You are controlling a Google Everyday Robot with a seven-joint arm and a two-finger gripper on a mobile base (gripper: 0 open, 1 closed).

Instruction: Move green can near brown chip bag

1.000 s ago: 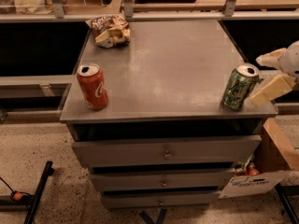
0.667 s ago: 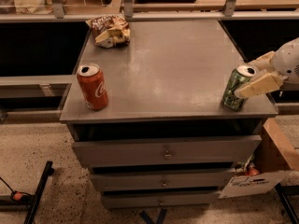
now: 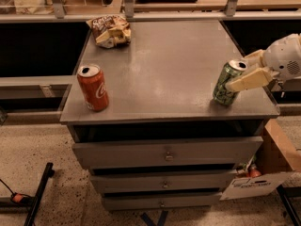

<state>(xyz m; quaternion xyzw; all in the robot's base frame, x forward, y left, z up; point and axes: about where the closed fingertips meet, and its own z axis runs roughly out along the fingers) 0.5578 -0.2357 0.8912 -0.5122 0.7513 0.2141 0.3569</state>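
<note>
Near the front right corner of the grey table [image 3: 174, 60], the green can [image 3: 229, 84], upright, pinched near the rim between the two pale fingers of the hand [image 3: 239, 72] reaching in over that edge. At the back left corner, the brown chip bag [image 3: 110, 30], crumpled, well apart from the can. Near the front left corner, a red can [image 3: 93, 87], upright. Below the tabletop, three stacked drawers [image 3: 164, 154].
</note>
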